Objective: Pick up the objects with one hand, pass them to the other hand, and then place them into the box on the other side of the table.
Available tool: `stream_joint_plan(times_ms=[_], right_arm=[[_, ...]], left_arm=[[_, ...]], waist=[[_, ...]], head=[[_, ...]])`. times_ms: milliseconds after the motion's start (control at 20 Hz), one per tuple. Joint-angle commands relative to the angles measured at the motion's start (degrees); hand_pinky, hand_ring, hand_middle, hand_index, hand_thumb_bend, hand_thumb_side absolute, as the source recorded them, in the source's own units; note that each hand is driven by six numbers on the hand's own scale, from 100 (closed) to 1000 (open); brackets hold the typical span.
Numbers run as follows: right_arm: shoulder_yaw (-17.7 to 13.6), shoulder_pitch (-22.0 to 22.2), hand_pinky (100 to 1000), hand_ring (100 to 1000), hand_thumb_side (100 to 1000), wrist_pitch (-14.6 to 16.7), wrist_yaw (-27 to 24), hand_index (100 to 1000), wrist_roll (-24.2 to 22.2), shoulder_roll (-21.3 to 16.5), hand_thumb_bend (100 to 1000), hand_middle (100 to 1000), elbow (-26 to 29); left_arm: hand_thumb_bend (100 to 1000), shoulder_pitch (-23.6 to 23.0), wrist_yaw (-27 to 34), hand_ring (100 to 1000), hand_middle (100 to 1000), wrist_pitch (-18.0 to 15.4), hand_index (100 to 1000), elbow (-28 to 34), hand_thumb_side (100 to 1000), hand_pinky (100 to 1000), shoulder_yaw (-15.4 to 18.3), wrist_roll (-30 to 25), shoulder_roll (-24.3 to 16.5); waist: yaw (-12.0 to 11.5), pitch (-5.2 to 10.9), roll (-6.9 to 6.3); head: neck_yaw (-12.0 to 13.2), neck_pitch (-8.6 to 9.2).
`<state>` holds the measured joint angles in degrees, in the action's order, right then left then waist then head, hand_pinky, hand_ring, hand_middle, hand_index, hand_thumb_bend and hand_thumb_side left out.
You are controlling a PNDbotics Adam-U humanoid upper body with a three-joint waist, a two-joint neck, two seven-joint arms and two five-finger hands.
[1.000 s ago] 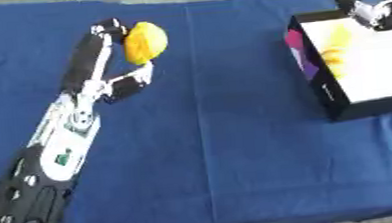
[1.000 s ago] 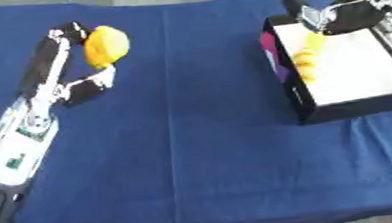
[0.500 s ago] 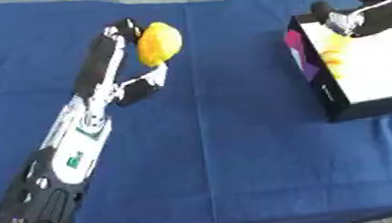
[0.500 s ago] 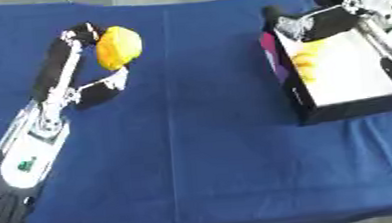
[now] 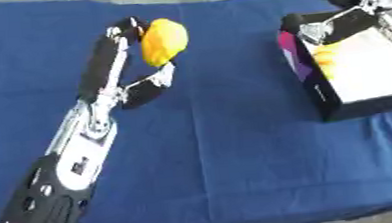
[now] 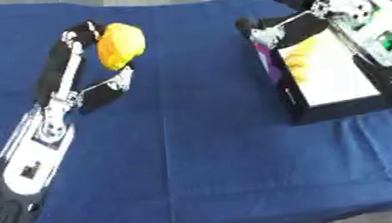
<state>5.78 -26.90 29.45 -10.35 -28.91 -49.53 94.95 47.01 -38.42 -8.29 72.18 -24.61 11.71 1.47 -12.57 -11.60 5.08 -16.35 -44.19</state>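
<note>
Left hand (image 5: 130, 63) pinches yellow object (image 5: 163, 41); long axis near-upright, tilted slightly.

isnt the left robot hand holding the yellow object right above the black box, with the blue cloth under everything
Not above the box. The left robot hand holds the yellow object over the blue cloth on the left side, well apart from the black box, which sits at the right. The left eye view shows the gap. The cloth does lie under everything.
</note>
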Motion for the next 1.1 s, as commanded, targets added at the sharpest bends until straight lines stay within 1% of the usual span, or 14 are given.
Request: stream_joint_plan(times_ms=[50, 450, 850, 1100], right_arm=[[-0.13, -1.46, 920, 1000, 231, 0.62, 1.39, 1000, -0.03, -0.81, 100, 1000, 0.08], [0.83, -3.7, 911, 1000, 202, 1.43, 4.26, 1000, 0.76, 0.19, 100, 1000, 0.27], [1.85, -5.43, 900, 1000, 199, 0.47, 6.43, 1000, 0.88, 0.9, 100, 1000, 0.87], [2.41, -6.63, 897, 1000, 212, 0.16, 9.41, 1000, 1.09, 1.46, 100, 1000, 0.9]], left_arm=[[100, 1.5, 0.37, 599, 609, -0.63, 568, 1.29, 267, 761, -0.13, 0.68, 1.16], [100, 1.92, 0.21, 597, 608, -1.39, 568, 1.14, 271, 760, -0.6, 0.8, 2.49], [100, 1.96, -0.12, 595, 607, -1.64, 567, -0.31, 279, 760, -0.6, 0.91, 3.47], [100, 1.91, -0.64, 593, 606, -1.99, 567, -1.94, 283, 759, -0.49, 1.32, 4.14]], waist=[[-0.1, 0.81, 0.9], [-0.38, 0.01, 1.48], [-0.46, -0.37, 1.78], [-0.61, -0.39, 1.99]], head=[[-0.55, 0.08], [-1.0, 0.08], [-1.46, 0.08], [-1.75, 0.08]])
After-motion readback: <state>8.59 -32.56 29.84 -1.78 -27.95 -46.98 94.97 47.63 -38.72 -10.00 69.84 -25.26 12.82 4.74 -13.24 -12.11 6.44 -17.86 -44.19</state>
